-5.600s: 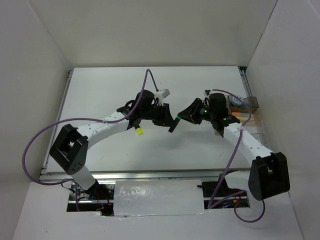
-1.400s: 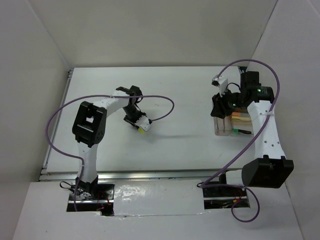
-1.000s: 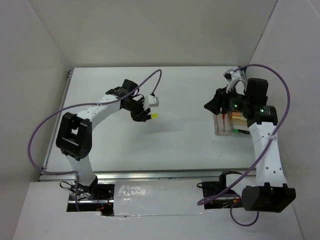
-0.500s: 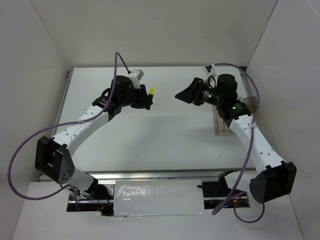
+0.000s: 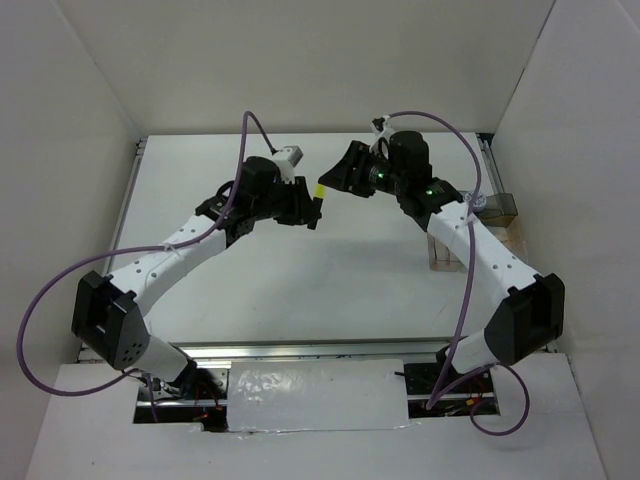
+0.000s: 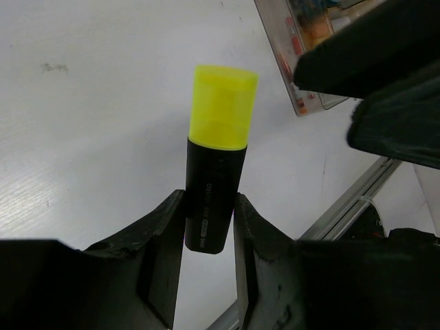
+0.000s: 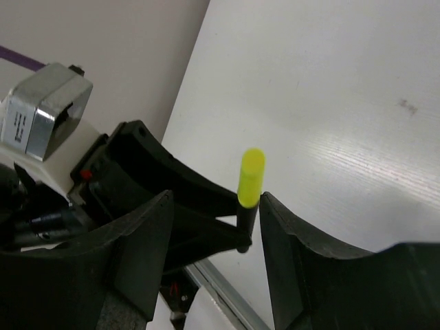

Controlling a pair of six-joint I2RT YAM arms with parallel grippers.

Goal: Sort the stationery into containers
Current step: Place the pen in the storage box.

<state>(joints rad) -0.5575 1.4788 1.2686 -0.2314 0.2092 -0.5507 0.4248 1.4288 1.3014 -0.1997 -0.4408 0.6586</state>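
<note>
My left gripper (image 5: 308,208) is shut on a black highlighter with a yellow cap (image 5: 319,190) and holds it above the table, cap pointing at the right gripper. In the left wrist view the fingers (image 6: 161,234) clamp the black body (image 6: 212,199). My right gripper (image 5: 338,180) is open and faces it. In the right wrist view the yellow cap (image 7: 250,175) stands between my open fingers (image 7: 141,247), close to the right one. The smoky clear organiser (image 5: 500,207) sits at the right, partly behind the right arm. It also shows in the left wrist view (image 6: 302,62), with orange and red items inside.
White walls close in the table on three sides. A metal rail (image 5: 300,350) runs along the near edge and another (image 5: 128,230) along the left. Purple cables (image 5: 60,290) loop off both arms.
The left arm has carried the highlighter from near the middle of the table up and back. The right gripper has left the organiser and swung left to meet it.
</note>
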